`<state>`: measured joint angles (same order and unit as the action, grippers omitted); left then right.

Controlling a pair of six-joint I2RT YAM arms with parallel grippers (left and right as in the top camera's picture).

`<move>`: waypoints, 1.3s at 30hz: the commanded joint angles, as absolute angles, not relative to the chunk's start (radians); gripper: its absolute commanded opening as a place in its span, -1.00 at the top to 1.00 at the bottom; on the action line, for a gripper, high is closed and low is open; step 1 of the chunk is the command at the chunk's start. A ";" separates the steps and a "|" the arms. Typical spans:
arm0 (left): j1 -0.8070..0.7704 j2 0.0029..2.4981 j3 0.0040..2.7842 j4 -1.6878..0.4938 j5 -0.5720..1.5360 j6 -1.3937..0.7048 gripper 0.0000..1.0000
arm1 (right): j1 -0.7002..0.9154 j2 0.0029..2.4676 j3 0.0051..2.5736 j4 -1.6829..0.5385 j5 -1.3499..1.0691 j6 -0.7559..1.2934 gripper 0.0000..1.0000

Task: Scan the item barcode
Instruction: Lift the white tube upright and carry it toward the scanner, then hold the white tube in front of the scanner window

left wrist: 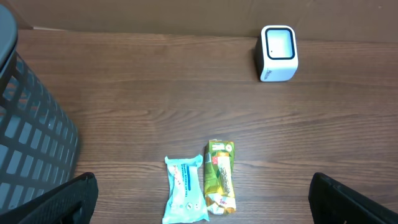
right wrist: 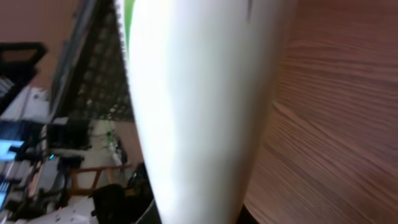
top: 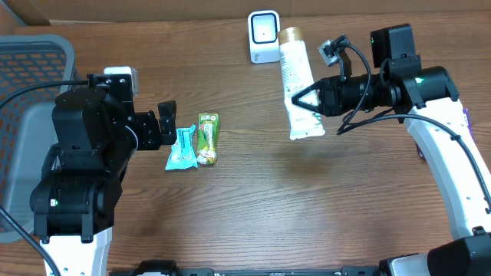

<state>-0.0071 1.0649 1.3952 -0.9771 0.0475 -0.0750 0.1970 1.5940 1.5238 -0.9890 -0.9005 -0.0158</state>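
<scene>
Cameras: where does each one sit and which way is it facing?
Overhead: above the table, looking straight down; shows left gripper open, right gripper clamped on the tube.
Left wrist: high, facing down at an angle over the table, toward the scanner; own fingers at bottom corners.
Right wrist: tight against the tube; own fingers unclear.
Overhead and left wrist share the scanner and two packets.
</scene>
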 commanded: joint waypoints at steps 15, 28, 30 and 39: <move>-0.007 1.060 1.410 -0.976 0.044 -0.067 -1.00 | 0.456 1.708 1.771 -0.819 0.497 0.031 0.93; -0.007 1.060 1.410 -0.976 0.044 -0.067 -0.99 | 0.482 2.097 1.771 -0.301 0.699 -0.358 0.93; -0.007 1.060 1.410 -0.976 0.044 -0.067 -0.99 | 0.487 2.141 1.771 -0.216 0.698 -0.419 0.93; -0.007 1.060 1.410 -0.976 0.044 -0.067 -0.99 | 0.491 2.288 1.771 0.060 0.649 -0.715 0.93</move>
